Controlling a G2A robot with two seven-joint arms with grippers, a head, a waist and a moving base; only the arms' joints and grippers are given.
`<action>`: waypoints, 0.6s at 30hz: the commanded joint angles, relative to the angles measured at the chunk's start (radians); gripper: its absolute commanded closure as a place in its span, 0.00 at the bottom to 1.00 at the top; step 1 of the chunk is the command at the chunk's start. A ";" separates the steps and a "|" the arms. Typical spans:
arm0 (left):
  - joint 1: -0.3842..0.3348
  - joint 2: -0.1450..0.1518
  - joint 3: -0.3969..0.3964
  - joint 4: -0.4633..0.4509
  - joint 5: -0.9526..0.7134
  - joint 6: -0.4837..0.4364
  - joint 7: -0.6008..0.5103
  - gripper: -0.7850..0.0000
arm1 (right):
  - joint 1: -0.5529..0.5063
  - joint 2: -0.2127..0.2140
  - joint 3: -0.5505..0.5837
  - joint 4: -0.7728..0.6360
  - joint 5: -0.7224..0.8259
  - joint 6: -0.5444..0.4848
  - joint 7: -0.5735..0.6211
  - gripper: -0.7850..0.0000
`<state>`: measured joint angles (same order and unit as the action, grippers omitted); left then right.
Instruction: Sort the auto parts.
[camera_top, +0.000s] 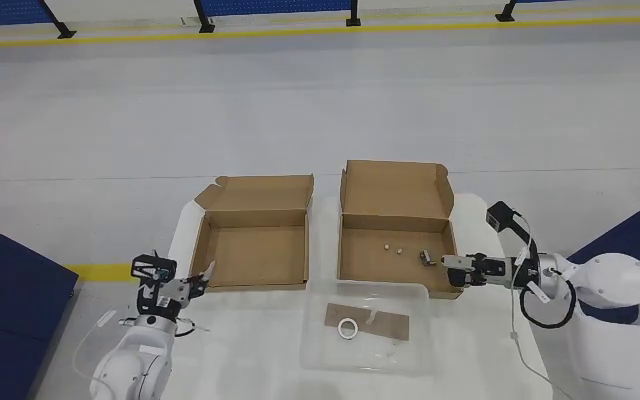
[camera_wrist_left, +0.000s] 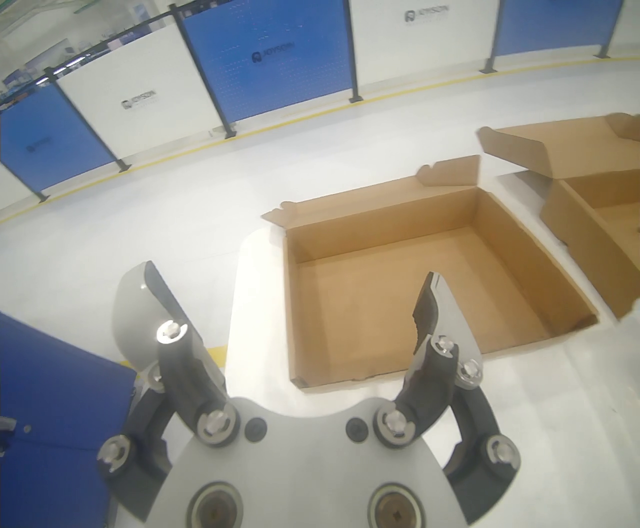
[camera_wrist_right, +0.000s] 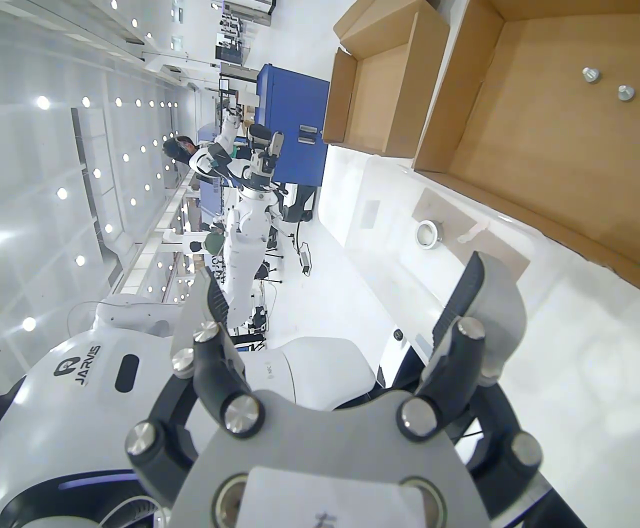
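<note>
A factory-style robotics hall: blue and white barrier panels (camera_wrist_left: 270, 55) and a yellow floor line (camera_top: 300, 30) along the top, and another robot (camera_wrist_right: 250, 210) under ceiling lights (camera_wrist_right: 42, 102) at left.

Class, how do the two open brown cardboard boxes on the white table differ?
The left brown cardboard box is empty; the right brown cardboard box holds small silver metal parts. The right gripper hangs over the right box's rim; the left gripper is apart from the left box. Both stand open.

- The right pincer (camera_wrist_right: 341, 274) hangs, jaws spread wide.
- Two small metal parts (camera_wrist_right: 591, 75) lie inside a cardboard box (camera_wrist_right: 525, 130).
- A white ring (camera_wrist_right: 429, 233) lies in the clear tray (camera_wrist_right: 385, 260).
</note>
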<state>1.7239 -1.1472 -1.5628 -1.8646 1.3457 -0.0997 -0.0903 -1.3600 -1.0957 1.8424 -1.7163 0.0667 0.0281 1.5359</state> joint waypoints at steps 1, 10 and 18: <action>-0.004 0.004 0.010 -0.042 0.009 -0.076 -0.073 0.00 | 0.000 0.000 0.000 0.000 0.000 0.000 0.000 0.00; -0.004 0.004 0.010 -0.042 0.009 -0.076 -0.073 0.00 | 0.000 0.000 0.000 0.000 0.000 0.000 0.000 0.00; -0.084 0.016 0.052 -0.227 -0.113 -0.300 -0.597 0.00 | 0.000 0.000 0.000 0.000 0.000 0.000 0.000 0.00</action>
<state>1.6653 -1.1328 -1.5232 -2.0591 1.3437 -0.3510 -0.5232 -1.3600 -1.0956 1.8424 -1.7163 0.0667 0.0281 1.5359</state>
